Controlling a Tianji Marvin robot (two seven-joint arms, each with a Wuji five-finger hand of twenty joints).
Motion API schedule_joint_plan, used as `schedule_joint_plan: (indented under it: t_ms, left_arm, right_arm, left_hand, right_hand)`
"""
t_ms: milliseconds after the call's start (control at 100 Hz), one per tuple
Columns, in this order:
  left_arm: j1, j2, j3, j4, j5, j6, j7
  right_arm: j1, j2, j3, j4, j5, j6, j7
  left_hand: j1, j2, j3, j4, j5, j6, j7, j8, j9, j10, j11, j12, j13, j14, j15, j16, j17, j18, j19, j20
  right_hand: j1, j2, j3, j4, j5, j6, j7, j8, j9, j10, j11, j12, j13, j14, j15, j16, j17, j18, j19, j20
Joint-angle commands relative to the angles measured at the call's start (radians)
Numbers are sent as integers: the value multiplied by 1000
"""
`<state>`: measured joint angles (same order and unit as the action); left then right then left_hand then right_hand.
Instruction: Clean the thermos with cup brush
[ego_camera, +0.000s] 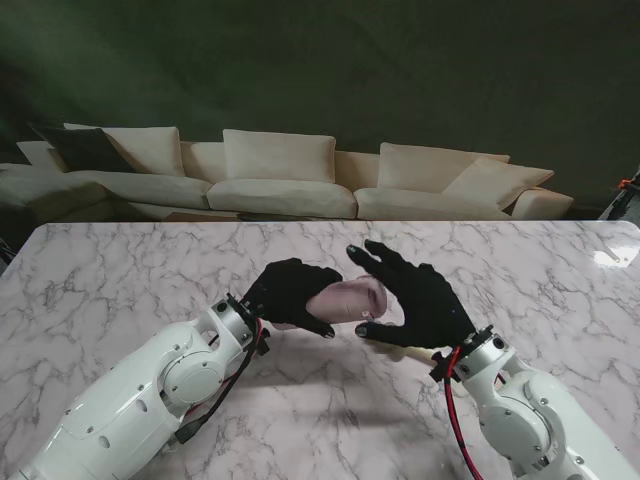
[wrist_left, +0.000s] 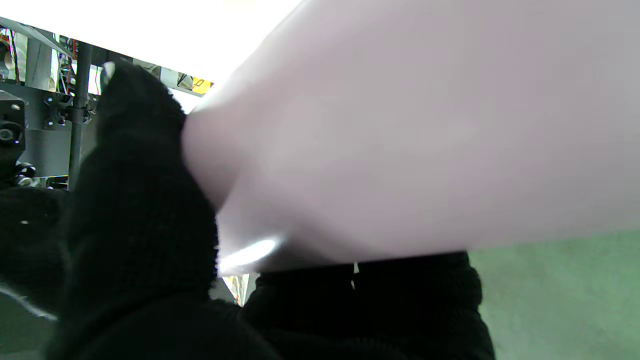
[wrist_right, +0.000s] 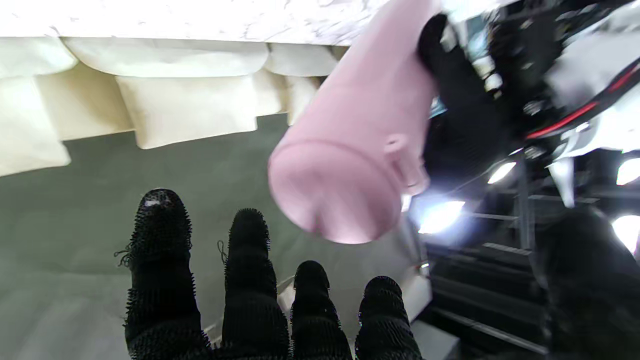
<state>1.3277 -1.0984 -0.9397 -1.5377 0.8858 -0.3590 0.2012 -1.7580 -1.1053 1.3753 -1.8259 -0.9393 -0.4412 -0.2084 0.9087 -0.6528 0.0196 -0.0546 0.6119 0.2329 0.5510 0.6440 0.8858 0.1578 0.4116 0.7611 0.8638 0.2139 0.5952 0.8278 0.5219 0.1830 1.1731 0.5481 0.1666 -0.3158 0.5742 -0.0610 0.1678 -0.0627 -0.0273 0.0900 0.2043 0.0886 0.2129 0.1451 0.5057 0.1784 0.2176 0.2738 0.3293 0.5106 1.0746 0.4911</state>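
Marble-topped white table (ego_camera: 120, 280) carries a brush we can partly see. Our left hand (ego_camera: 287, 292) grips the pink cylindrical thermos (ego_camera: 347, 300) aloft; our right hand (ego_camera: 420, 298), at its three o'clock, is spread, unladen. No brush held: cleaning seems unstarted.

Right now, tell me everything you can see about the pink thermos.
The thermos is a pale pink cylinder with a smooth matte finish. It lies roughly level, lifted off the marble table. The left hand wraps one end; the other end, rounded and closed with a small tab on its side, points toward the open right hand, which isn't gripping it. A brush is partly visible.
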Motion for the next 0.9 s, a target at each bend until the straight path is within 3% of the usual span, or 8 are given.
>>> schedule_joint_plan:
  t_ms: [0, 90, 250, 330, 470, 600, 740, 890]
  left_arm:
    - [-5, -3, 2, -9, -2, 2, -10]
    - [-8, -4, 5, -8, -2, 3, -9]
    - [-10, -4, 9, -6, -4, 2, -10]
    - [-11, -4, 8, -6, -5, 1, -9]
    - [-11, -4, 7, -6, -4, -2, -9]
    - [-11, -4, 7, -6, -5, -2, -9]
    - [-12, -5, 9, -5, -6, -1, -10]
    - [-11, -4, 9, -6, -8, 1, -12]
  right_arm:
    - [-6, 22, 3, 3, -63, 11, -39]
    - [-3, 31, 13, 9, -127, -34, -54]
    - [13, 40, 6, 19, -174, -17, -64]
    - [24, 44, 2, 29, -193, 1, -53]
    - [50, 47, -16, 63, -202, 24, -53]
    - [76, 40, -50, 94, -180, 51, -93]
    - [105, 27, -82, 128, -139, 43, -152]
    - [129, 16, -116, 152, -117, 68, -207]
  left_hand:
    - [338, 431, 497, 70, 103, -183, 136, 40, 23, -90, 67, 32, 77, -72, 162, 42, 7, -35, 44, 30]
    - [337, 431, 497, 70, 102, -184, 135, 40, 22, -91, 66, 32, 77, -72, 162, 42, 8, -35, 44, 31]
    - [337, 433, 496, 70, 102, -184, 135, 40, 23, -91, 66, 32, 76, -71, 162, 42, 7, -35, 44, 30]
    - [338, 432, 496, 70, 101, -184, 135, 40, 23, -90, 66, 32, 76, -72, 162, 42, 8, -35, 45, 30]
    - [338, 432, 496, 71, 103, -184, 136, 40, 23, -91, 67, 32, 76, -70, 162, 42, 7, -35, 45, 30]
    - [338, 433, 497, 71, 103, -184, 135, 40, 24, -91, 67, 32, 76, -70, 163, 42, 7, -35, 45, 31]
    - [338, 433, 497, 72, 103, -185, 135, 40, 24, -91, 67, 32, 76, -71, 163, 42, 7, -35, 46, 31]
    - [337, 432, 497, 72, 103, -184, 135, 40, 23, -90, 67, 32, 78, -70, 165, 42, 9, -34, 47, 31]
  right_hand:
    - [161, -141, 100, 81, -8, 10, -1, 51, -36, 0, -32, -10, -32, -21, -34, -27, -25, -7, -52, -17]
    - [282, -258, 393, 276, -10, 14, -3, 89, -34, 20, -3, 3, 1, -42, -31, -28, -29, -31, -80, -32]
    - [347, -351, 648, 195, -21, 24, 8, 243, -33, 38, 45, 23, 91, -83, 74, 50, 40, -113, -11, 5]
    - [300, -363, 589, 144, -27, 33, 15, 327, -34, 50, 59, 28, 90, -82, 145, 106, 67, -148, 31, 53]
    - [285, -326, 244, 10, -27, 80, 131, 512, -31, 70, 230, 98, 141, -118, 304, 202, 149, -230, 122, 144]
    - [281, -241, 320, -31, 27, 90, 471, 475, 54, 37, 539, 211, 269, -188, 506, 296, 298, -329, 253, 186]
    - [262, -135, 293, -70, 204, 58, 749, 423, 238, -16, 632, 272, 389, -210, 638, 341, 417, -374, 336, 168]
    - [182, 9, 172, -80, 496, 28, 878, 369, 615, -7, 649, 305, 630, -167, 745, 367, 559, -286, 474, 173]
